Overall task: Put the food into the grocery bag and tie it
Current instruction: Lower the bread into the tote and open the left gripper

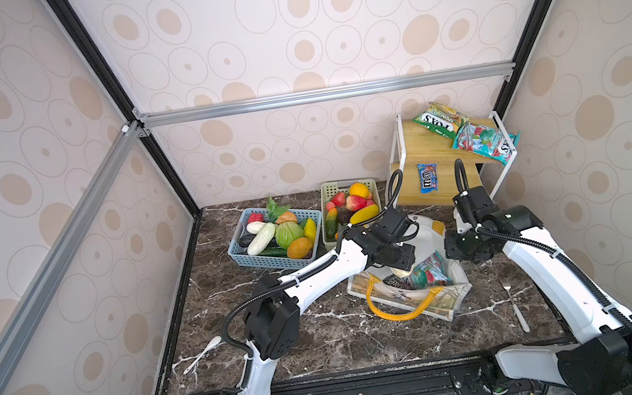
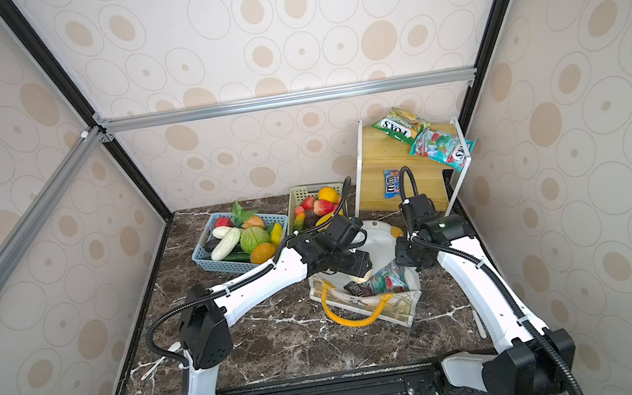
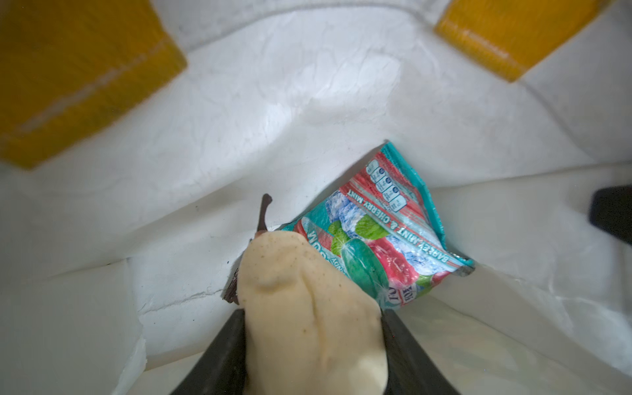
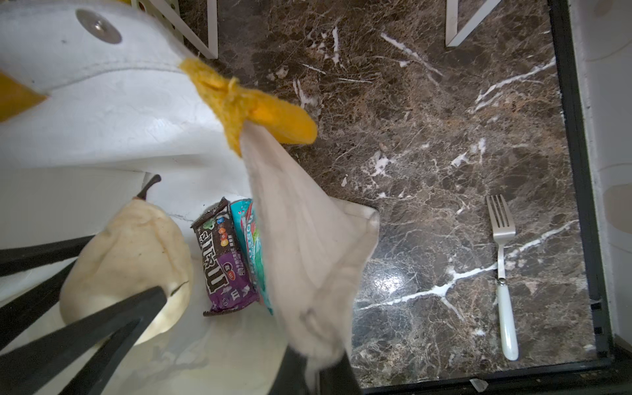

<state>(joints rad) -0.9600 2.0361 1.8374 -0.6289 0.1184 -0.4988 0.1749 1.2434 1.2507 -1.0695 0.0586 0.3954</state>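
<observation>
Grips a pale pear (image 3: pixel 290 273) in the left claw (image 3: pixel 313 328), low inside the white grocery bag (image 4: pixel 102 113) on the table (image 1: pixel 326 340). Pinches bag rim cloth in the right claw (image 4: pixel 318 372). Beside the pear: teal packet (image 3: pixel 386 239) reading "BARLEY MINT & CHERRY MINT", purple packet (image 4: pixel 222 260) marked "m&m's". On the wooden shelf (image 1: pixel 405 160): green packet (image 1: pixel 438 122) marked "FOX'S", blue packet (image 1: pixel 427 177) marked "m&m's".

Black jaws of mine; cream, brown-speckled pear (image 3: pixel 307 307); white grocery bag (image 3: pixel 239 119), yellow-orange handles (image 3: pixel 78 78); teal-and-red packet (image 3: pixel 376 232), dark purple packet (image 4: pixel 222 263); brown bench (image 4: pixel 427 154), veined white.
</observation>
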